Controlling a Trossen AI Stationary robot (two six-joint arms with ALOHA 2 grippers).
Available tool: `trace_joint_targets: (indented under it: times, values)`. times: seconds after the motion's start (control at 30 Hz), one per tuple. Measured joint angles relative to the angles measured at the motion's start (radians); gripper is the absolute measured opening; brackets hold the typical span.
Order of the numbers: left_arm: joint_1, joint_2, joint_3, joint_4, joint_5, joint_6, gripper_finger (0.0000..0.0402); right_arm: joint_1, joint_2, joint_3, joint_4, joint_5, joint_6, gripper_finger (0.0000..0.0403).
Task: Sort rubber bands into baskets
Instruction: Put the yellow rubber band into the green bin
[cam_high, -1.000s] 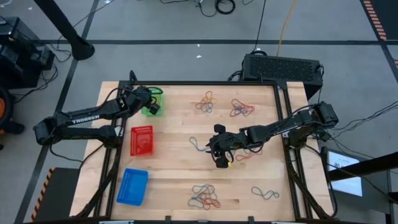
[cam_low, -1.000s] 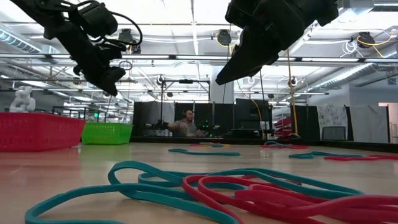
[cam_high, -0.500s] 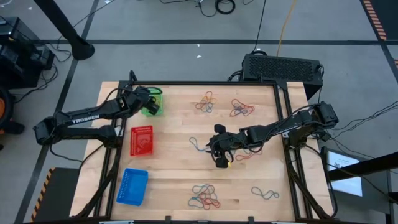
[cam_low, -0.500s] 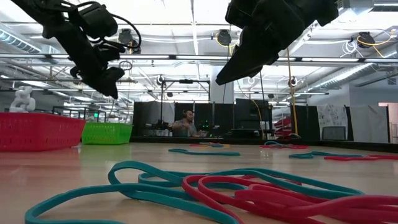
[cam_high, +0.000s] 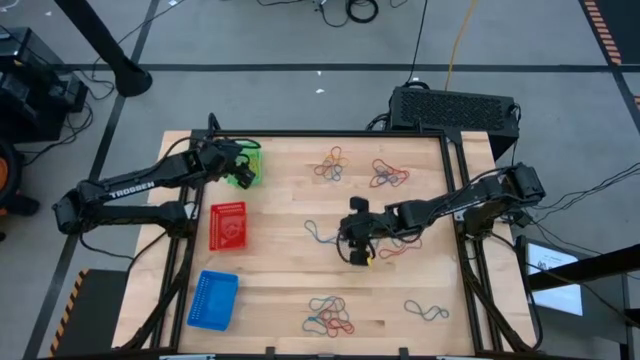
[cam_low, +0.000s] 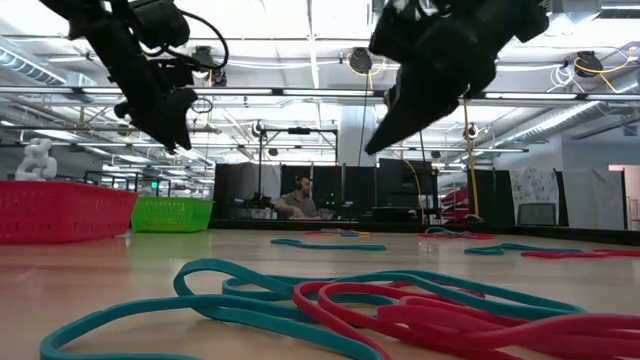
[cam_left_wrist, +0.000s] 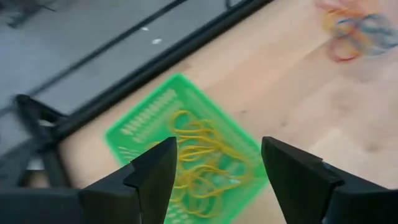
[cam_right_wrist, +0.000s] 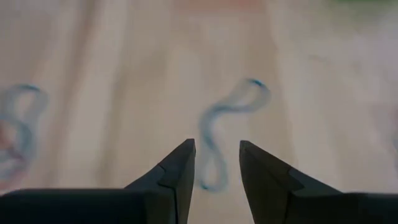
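High view: wooden table (grey floor around); left gripper and right gripper spread, empty.

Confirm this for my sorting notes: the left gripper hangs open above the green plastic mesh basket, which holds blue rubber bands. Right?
Not quite. The left gripper does hang open above the green plastic mesh basket, but the thin rubber bands in it are yellow-orange, not blue, as the left wrist view shows.
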Motion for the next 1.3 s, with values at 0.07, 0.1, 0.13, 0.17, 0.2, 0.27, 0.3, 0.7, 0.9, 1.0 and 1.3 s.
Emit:
trace_joint_targets:
  times: [0.07, 0.1, 0.13, 0.17, 0.2, 0.27, 0.3, 0.7, 0.9, 1.0, 1.3]
  values:
    - [-0.009, -0.012, 0.0, 0.007, 0.042, -0.036, 0.0242, -0.038, -0.016, 0.0, -0.044, 0.019, -0.003, 0.0118]
    - [-0.02, -0.018, 0.0, 0.009, 0.056, -0.052, 0.0242, -0.062, -0.021, 0.0, -0.065, 0.016, -0.007, 0.0118]
    - [-0.034, -0.023, -0.001, 0.021, 0.065, -0.064, 0.0242, -0.09, -0.025, 0.0, -0.077, 0.014, -0.012, 0.0118]
    - [-0.053, -0.027, -0.008, 0.052, 0.073, -0.077, 0.0242, -0.12, -0.028, 0.0, -0.084, 0.011, -0.019, 0.0118]
    - [-0.076, -0.03, -0.02, 0.086, 0.081, -0.09, 0.0242, -0.153, -0.03, 0.0, -0.093, 0.005, -0.027, 0.0118]
    - [-0.133, -0.029, -0.05, 0.162, 0.098, -0.092, 0.0242, -0.234, -0.03, 0.0, -0.093, -0.035, -0.048, 0.0118]
    - [-0.166, -0.028, -0.064, 0.204, 0.103, -0.092, 0.0242, -0.277, -0.03, 0.0, -0.09, -0.061, -0.059, 0.0118]
    - [-0.572, 0.054, -0.257, 0.982, 0.117, -0.009, 0.0242, -0.659, 0.097, 0.0, 0.11, -0.185, -0.041, 0.0118]
    - [-0.636, 0.111, -0.26, 1.06, 0.115, 0.031, 0.0242, -0.733, 0.233, 0.029, 0.187, -0.246, 0.036, 0.0118]
    - [-0.641, 0.131, -0.26, 1.061, 0.115, 0.032, 0.0242, -0.74, 0.299, 0.075, 0.188, -0.242, 0.068, 0.0118]
    - [-0.657, 0.195, -0.26, 1.052, 0.115, 0.014, 0.0242, -0.72, 0.438, 0.249, 0.055, -0.089, 0.11, 0.0118]
